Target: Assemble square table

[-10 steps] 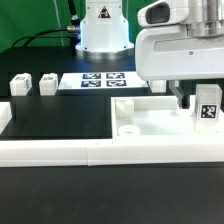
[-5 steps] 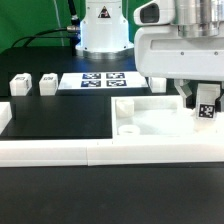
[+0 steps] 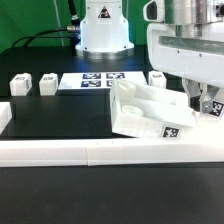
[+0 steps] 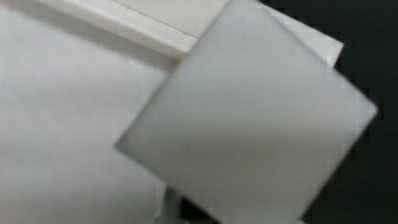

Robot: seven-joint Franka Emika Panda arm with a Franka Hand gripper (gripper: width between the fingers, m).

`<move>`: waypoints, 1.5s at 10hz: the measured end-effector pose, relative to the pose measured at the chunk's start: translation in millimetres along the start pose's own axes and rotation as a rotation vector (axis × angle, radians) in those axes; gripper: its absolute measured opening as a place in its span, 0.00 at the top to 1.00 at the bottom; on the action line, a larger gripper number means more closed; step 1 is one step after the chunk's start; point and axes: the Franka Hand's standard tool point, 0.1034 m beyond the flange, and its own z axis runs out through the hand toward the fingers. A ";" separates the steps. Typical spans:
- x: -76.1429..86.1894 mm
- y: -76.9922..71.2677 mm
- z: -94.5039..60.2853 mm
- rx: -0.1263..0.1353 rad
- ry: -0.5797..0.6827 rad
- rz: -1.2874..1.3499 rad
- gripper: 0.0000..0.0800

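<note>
Square tabletop (image 3: 140,108) sits at 3 o'clock in the exterior view, tipped up off the worktop (image 3: 60,115). Its lower edge is near the front rail (image 3: 90,152) and a tag (image 3: 172,130) shows on the edge face. Gripper (image 3: 204,100) is at the slab's 3 o'clock end. Jaws are narrow and partly hidden, but they look clamped on a tagged leg, which helps prop the slab.

Two legs (image 3: 18,84) (image 3: 47,81) stand at 9–10 o'clock, well apart from the slab. A third leg (image 3: 157,78) stands just behind it at 1 o'clock. Marker board (image 3: 95,80) lies flat at 11–12 o'clock.

Wrist view: blurred. A pale slanted block, probably the held leg, fills the middle of it. No fingers can be made out, so the grip can't be checked here.

Risk: the hold is on a leg, so the slab itself isn't held in the jaws. It could then slip, drop onto the rail, or swing into the leg behind.

Versus half a second ago: the slab then lay flat in the rail corner with its sockets facing up. It is now tilted and turned, and the edge tag is newly visible. Legs and marker board are unchanged.
</note>
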 end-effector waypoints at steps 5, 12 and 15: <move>0.4 0.1 0.0 0.000 0.000 0.001 1.00; 11.6 -20.7 -74.8 0.071 -0.016 -0.045 0.21; 11.9 -19.8 -71.5 0.068 -0.015 -0.045 0.19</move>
